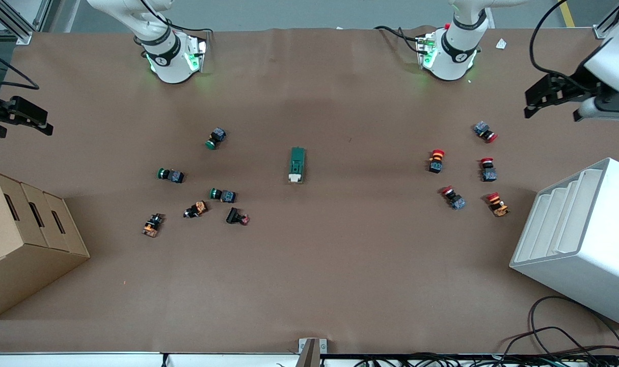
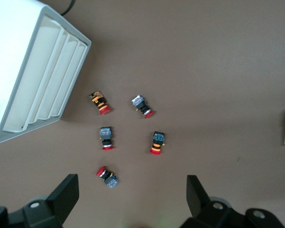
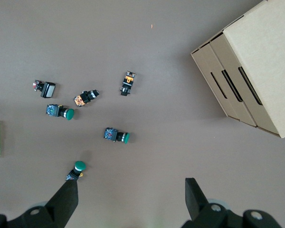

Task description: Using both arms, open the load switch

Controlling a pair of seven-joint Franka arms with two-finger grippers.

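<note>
Left claw (image 1: 551, 104) and right claw (image 1: 21, 122) hang released over opposite table ends, load switch (image 1: 297, 164) lying midway between them.

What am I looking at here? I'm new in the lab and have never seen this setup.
Two white robot arms are bolted along one edge of a brown table. The big picture comes from a high camera facing them; the two smaller pictures come from cameras on the arms' wrists, looking down past their fingers.

In the middle lies the load switch, a dark-green block with a white toggle. Green push buttons lie toward the right arm's end, near a cardboard box. Red push buttons lie toward the left arm's end, near a white rack.

The left gripper is already moving and the right gripper waits at its end of the table, both open and holding nothing.
</note>
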